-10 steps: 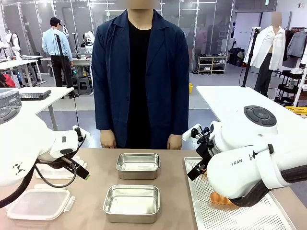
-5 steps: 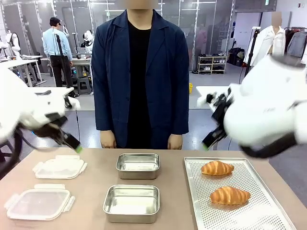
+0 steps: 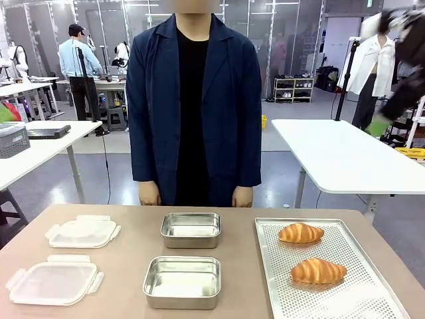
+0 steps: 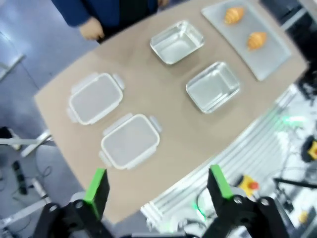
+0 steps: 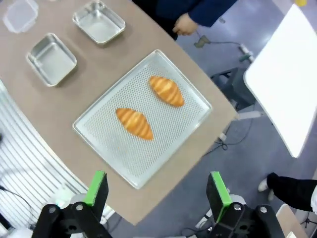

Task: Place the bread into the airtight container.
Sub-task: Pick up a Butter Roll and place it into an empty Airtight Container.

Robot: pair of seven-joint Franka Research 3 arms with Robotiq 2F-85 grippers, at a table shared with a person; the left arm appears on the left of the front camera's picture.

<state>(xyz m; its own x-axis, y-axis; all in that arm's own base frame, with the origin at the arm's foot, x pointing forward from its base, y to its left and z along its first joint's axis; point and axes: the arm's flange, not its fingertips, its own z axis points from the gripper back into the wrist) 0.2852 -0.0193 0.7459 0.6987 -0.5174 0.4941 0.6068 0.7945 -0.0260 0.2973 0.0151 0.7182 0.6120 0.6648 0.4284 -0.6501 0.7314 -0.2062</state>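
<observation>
My right gripper is spread wide, high above the worktop, and straight ahead of it two croissants lie apart on the perforated tray. My left gripper is likewise spread, with two lids nearest it and two uncovered steel containers beyond
</observation>
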